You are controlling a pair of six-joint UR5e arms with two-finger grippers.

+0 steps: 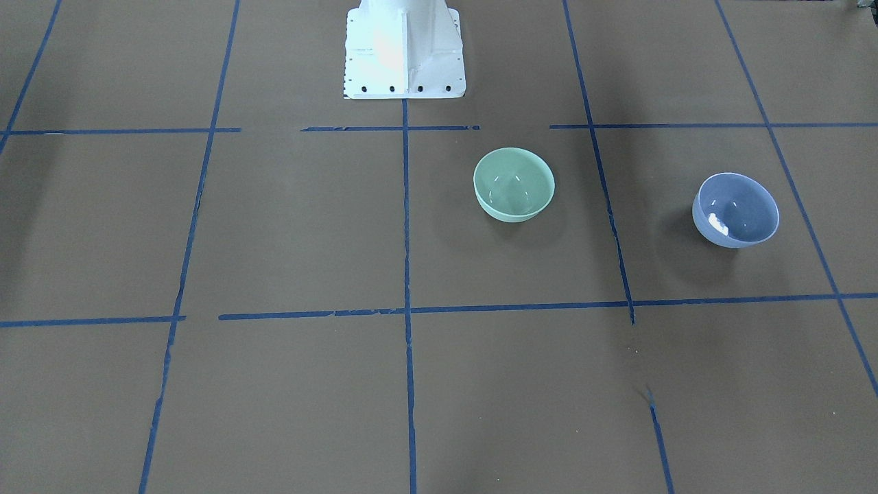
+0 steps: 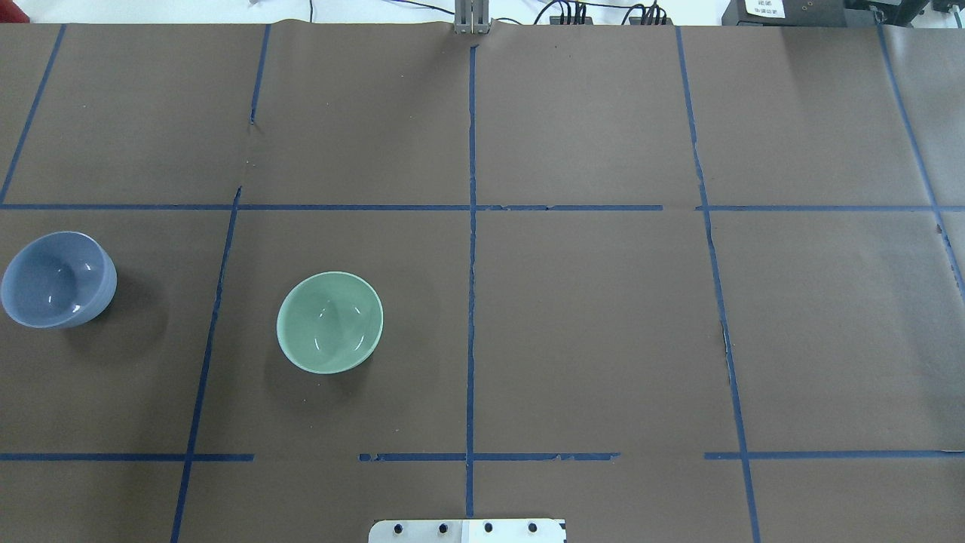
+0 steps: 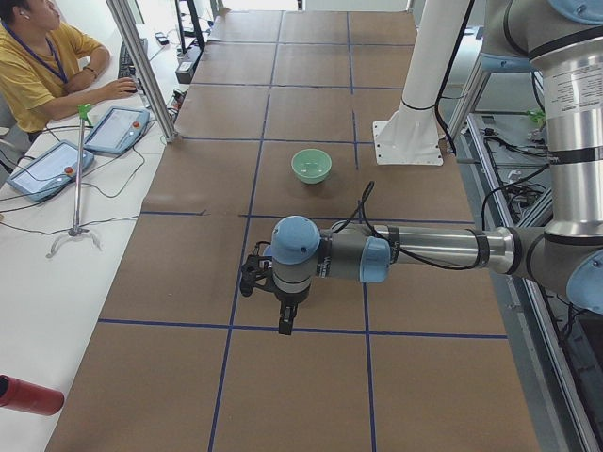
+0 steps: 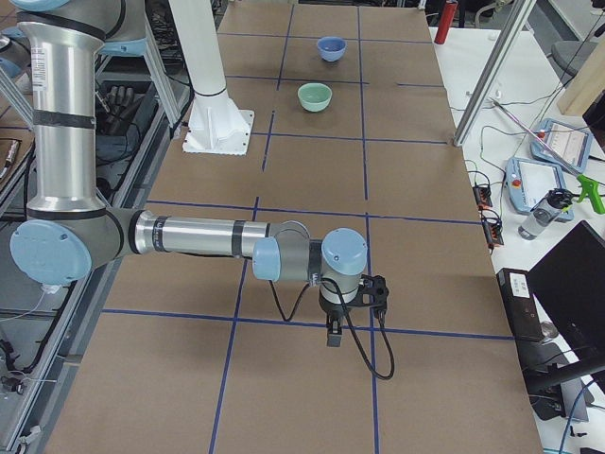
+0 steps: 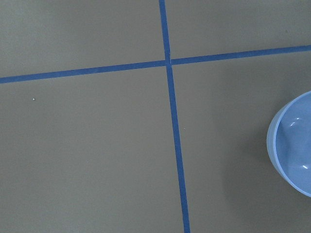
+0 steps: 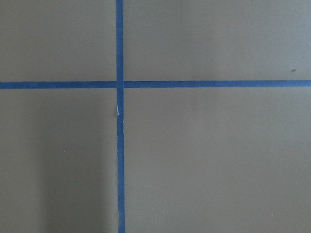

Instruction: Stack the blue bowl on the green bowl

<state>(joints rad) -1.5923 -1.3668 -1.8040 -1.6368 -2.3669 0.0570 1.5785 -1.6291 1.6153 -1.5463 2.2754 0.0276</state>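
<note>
The blue bowl (image 1: 735, 209) stands upright and empty on the brown table, far out on my left side (image 2: 56, 279). The green bowl (image 1: 513, 184) stands upright and empty nearer the middle (image 2: 329, 322), well apart from it. My left gripper (image 3: 284, 323) shows only in the exterior left view, hanging above the table and hiding the blue bowl there; I cannot tell if it is open. The left wrist view catches the blue bowl (image 5: 294, 145) at its right edge. My right gripper (image 4: 331, 333) shows only in the exterior right view, far from both bowls; its state is unclear.
Blue tape lines (image 2: 471, 264) split the table into squares. The white robot base (image 1: 405, 55) stands at the table's rear middle. An operator (image 3: 38, 66) sits at a side bench with tablets (image 3: 118, 127). A metal post (image 4: 482, 85) stands at the table's far edge.
</note>
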